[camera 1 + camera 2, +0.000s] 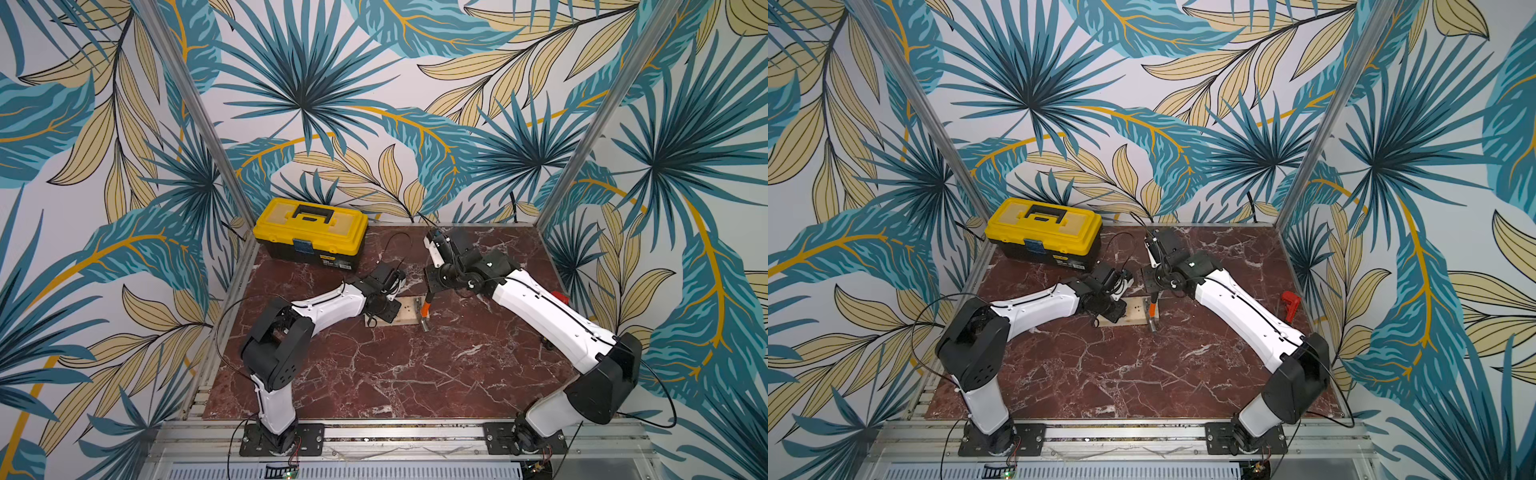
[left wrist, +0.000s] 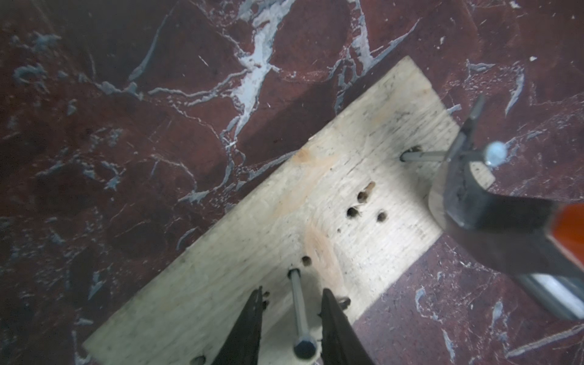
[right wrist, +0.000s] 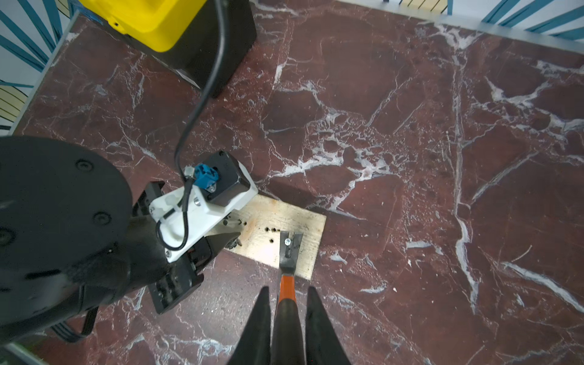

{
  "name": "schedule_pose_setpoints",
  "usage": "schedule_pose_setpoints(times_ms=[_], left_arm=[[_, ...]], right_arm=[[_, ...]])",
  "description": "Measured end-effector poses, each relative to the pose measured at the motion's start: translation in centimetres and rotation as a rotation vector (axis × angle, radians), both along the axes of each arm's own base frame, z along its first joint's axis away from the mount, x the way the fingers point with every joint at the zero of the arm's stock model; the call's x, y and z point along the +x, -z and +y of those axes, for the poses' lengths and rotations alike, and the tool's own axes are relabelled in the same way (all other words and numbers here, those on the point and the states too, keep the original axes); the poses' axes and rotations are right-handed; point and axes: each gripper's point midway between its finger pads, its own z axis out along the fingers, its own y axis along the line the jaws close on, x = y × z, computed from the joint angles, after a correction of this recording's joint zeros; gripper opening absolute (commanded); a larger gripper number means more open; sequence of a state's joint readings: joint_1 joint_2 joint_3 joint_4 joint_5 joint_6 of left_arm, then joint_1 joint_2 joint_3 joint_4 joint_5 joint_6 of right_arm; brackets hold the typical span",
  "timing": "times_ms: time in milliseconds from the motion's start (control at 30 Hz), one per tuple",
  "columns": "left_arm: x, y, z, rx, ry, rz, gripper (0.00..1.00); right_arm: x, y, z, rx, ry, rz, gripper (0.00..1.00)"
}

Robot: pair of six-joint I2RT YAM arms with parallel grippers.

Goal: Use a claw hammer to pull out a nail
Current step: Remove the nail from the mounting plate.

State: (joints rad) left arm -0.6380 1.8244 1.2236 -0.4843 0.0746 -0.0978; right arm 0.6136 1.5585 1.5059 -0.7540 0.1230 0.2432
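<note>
Marble-look tabletop [image 1: 395, 374], dark red with white veins; it carries everything I list from my station.

Board [image 2: 252, 252]: pale wood, lying flat between the two arms and pocked with several holes.

Claw hammer [image 3: 287, 268]: its head is over the end of the board nearer the right arm. The forked claw sits round the nail [image 2: 423, 156], just under the nail's head. Most of the shank is exposed, with the tip in the wood.

Right gripper [image 3: 288, 292]: fingers pinch the hammer's black lower shaft, just below the orange part.

Left gripper [image 2: 292, 290]: fingers spread, tips down at the board's other end (I cannot tell how hard they bear on it). They stand either side of a second nail [image 2: 298, 308], with a gap on each side.

Toolbox [image 1: 309, 232]: yellow lid, black base and handle, lid down, at the far corner on the left arm's side, well apart from the board.

Red tool [image 1: 1290, 305]: near the table edge beyond the right arm, partly hidden by that arm in a top view.
</note>
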Motion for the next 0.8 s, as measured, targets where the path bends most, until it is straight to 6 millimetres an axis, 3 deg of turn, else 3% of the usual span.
schedule_pose_setpoints(times_ms=[800], left_arm=[[0.2, 0.1, 0.0, 0.000, -0.032, 0.021, 0.31]], right_arm=[[1.0, -1.1, -0.1, 0.127, 0.060, -0.304, 0.00]])
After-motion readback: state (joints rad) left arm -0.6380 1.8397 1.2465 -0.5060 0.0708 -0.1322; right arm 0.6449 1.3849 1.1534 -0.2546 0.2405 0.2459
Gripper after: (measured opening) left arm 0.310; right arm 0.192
